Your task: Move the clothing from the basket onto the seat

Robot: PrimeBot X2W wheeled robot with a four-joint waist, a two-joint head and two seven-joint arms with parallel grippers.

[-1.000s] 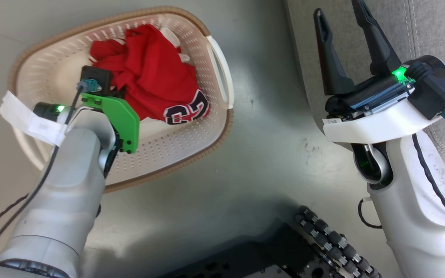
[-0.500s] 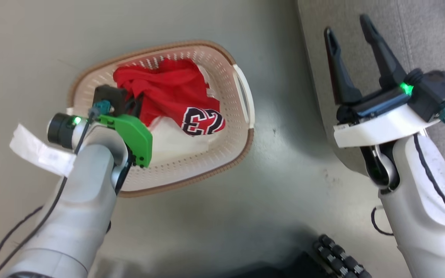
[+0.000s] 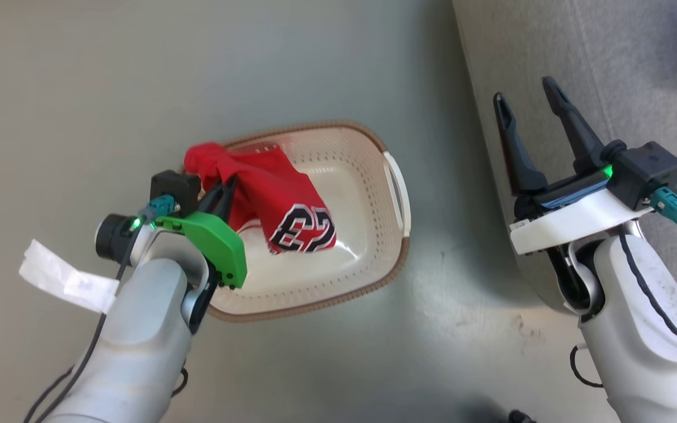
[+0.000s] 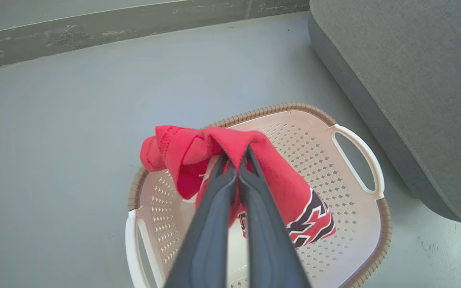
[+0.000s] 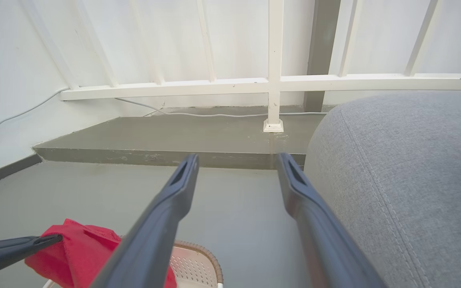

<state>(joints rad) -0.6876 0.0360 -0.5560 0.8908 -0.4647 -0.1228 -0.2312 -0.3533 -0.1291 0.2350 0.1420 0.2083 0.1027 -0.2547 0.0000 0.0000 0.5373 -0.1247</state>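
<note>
Left jaws clamp the red clothing (image 3: 268, 182) left of centre, above the basket (image 3: 356, 194); right jaws spread, empty.

This looks like a home living space. At the right of the frame is a big grey woven sofa cushion (image 5: 406, 180). Lower down, a cream laundry basket (image 3: 344, 176) sits on a smooth grey painted floor (image 3: 138, 88). White slatted framing (image 5: 214, 85) lines the pale wall at top, above a raised concrete step (image 5: 174, 136).

Pale grey forearms (image 3: 144, 341) carry dark jaws, a green bracket (image 3: 215, 244), teal plugs (image 3: 676, 211).
</note>
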